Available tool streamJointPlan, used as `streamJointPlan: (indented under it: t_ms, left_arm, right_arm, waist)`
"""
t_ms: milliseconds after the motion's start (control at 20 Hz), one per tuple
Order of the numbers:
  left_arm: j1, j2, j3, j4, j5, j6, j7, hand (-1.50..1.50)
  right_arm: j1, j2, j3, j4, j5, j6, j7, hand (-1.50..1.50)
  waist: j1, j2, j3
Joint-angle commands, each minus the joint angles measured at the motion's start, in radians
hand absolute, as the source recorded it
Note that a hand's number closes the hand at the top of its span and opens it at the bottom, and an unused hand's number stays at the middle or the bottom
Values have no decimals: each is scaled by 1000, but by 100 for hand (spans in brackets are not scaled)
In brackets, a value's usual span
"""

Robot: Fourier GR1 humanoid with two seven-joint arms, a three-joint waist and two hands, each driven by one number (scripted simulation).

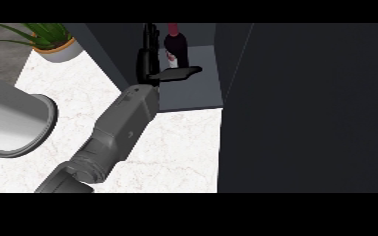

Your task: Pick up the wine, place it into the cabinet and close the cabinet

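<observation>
One dark red glass wine bottle point(176, 41): narrow neck at the top, broad shoulders, a small pale label point(172, 60) low on its body. It stands upright on the grey floor of the one dark open cabinet point(196, 92), towards the back. The cabinet's single dark door point(295, 110) is swung open at the right. One arm in sight, the grey left forearm point(122, 125), runs up from the lower left into the opening. The black left hand point(150, 65) is just left of the bottle, fingers straight up, thumb point(177, 73) splayed rightward across the front of the bottle's base, hand wide and not closed on anything. Cannot tell if it touches the glass. Also on the white marbled surface point(173, 145): one green plant in a pale round pot point(60, 50) at the far left, and one grey upright cylinder at the left edge.
</observation>
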Motion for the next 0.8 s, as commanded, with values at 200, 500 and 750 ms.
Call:
streamJointPlan:
  t_ms: [200,500,750]
  left_arm:
    - [177,1,-162,-155,135,17,26,-150]
    - [353,1,-443,-445,259,206,66,-150]
    - [489,1,-611,-697,275,392,72,-150]
  right_arm:
    - [-4,-29,-52,-42,-45,-1,36,-150]
    - [69,-9,-16,-89,16,-7,8,-150]
    - [51,-21,-37,-107,-14,-28,33,-150]
  waist:
    - [38,-10,-1]
    - [48,-11,-1]
    - [65,-10,-1]
